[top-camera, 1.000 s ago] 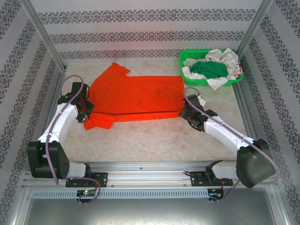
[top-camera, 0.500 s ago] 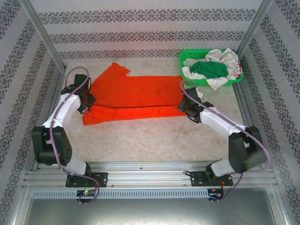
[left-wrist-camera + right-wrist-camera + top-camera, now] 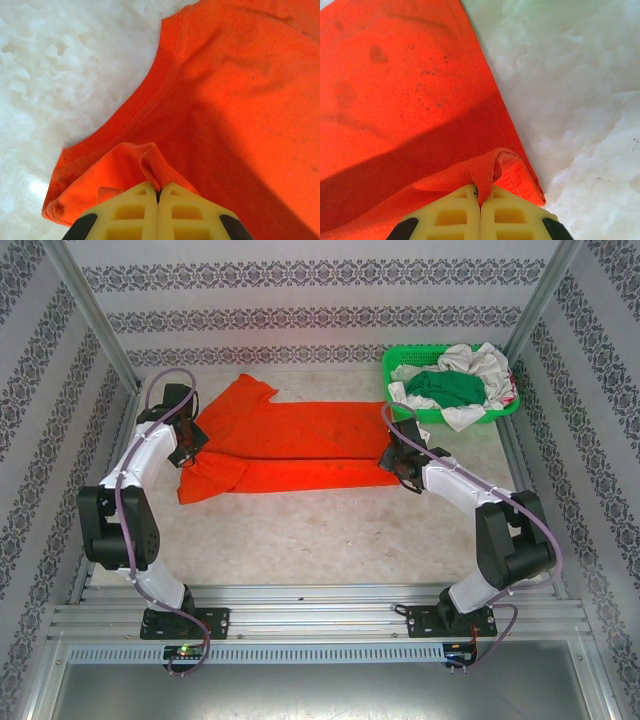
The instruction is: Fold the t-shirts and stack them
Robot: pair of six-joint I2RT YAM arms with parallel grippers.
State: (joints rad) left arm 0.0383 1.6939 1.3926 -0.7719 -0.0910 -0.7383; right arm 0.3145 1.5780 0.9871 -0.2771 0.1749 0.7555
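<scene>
Orange shirt (image 3: 290,445) spread on surface (image 3: 330,530). Left claw (image 3: 158,192) clenched on a cloth fold at its left edge; right claw (image 3: 480,192) clenched on its right corner.

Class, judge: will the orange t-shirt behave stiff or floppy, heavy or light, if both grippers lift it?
Probably floppy: the orange t-shirt puckers into a fold where the left gripper pinches it, and likewise at the right gripper. Likely light: the cloth looks thin and lies flat. It would probably sag between the pinches.
</scene>
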